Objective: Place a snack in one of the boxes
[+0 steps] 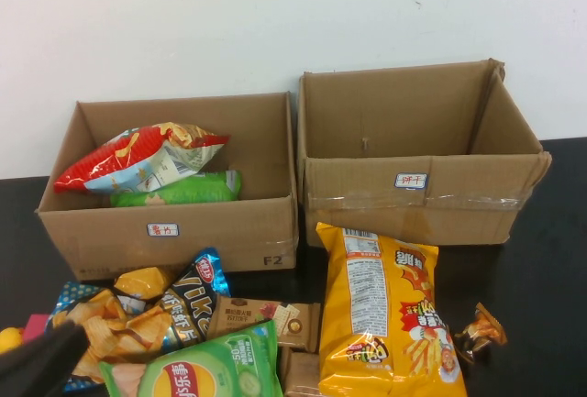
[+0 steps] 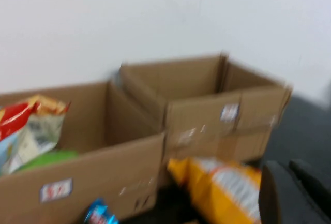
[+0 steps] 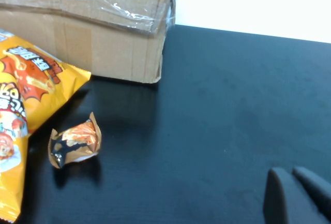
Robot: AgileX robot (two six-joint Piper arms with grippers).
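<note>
Two open cardboard boxes stand at the back. The left box holds a red-and-white chip bag and a green bag. The right box looks empty. Loose snacks lie in front: a big yellow chip bag, a green chip bag and a small orange wrapped sweet. My left gripper is shut and empty, raised at the front left over the snack pile. My right gripper is shut and empty above bare table, right of the orange sweet.
A dark bag with blue trim, a brown packet and a small orange packet crowd the front left. My left arm shows dark at the bottom left corner. The black table is bare to the right.
</note>
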